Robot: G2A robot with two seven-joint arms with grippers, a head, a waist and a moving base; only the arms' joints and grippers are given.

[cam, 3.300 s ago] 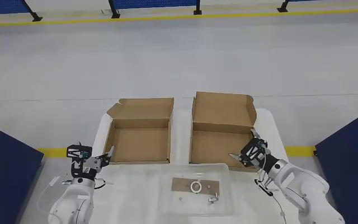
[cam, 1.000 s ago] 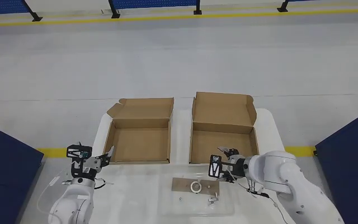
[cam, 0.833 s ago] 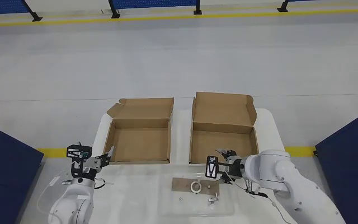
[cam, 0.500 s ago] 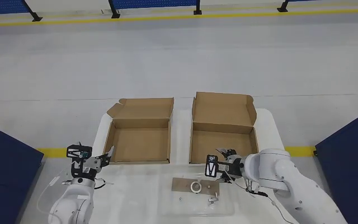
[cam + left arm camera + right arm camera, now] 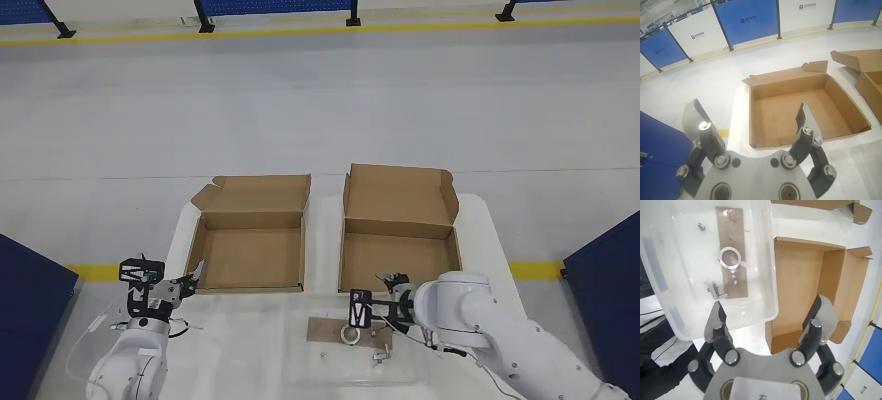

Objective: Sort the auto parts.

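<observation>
A clear plastic bin [image 5: 300,312] [image 5: 772,256] stands at the table's front. Inside it lie a metal ring [image 5: 350,335] [image 5: 729,260], a small metal bracket [image 5: 380,352] [image 5: 714,291], a bolt [image 5: 700,226] and a tiny screw [image 5: 735,282], on or beside a brown strip [image 5: 731,236]. My right gripper [image 5: 378,300] [image 5: 768,301] hangs open above the bin's corner nearest the right cardboard box [image 5: 395,262] [image 5: 797,279], holding nothing. My left gripper [image 5: 193,278] [image 5: 749,105] stands open and empty at the near left corner of the left cardboard box [image 5: 250,257] [image 5: 797,113].
Both cardboard boxes sit side by side behind the bin with lids folded back and bare floors. The white table ends just left of the left gripper and right of the right box. A blue panel [image 5: 659,140] stands beyond the table's left edge.
My right arm has swung left, from the right box's near right corner to over the bin's far right corner. The left arm has kept still.
</observation>
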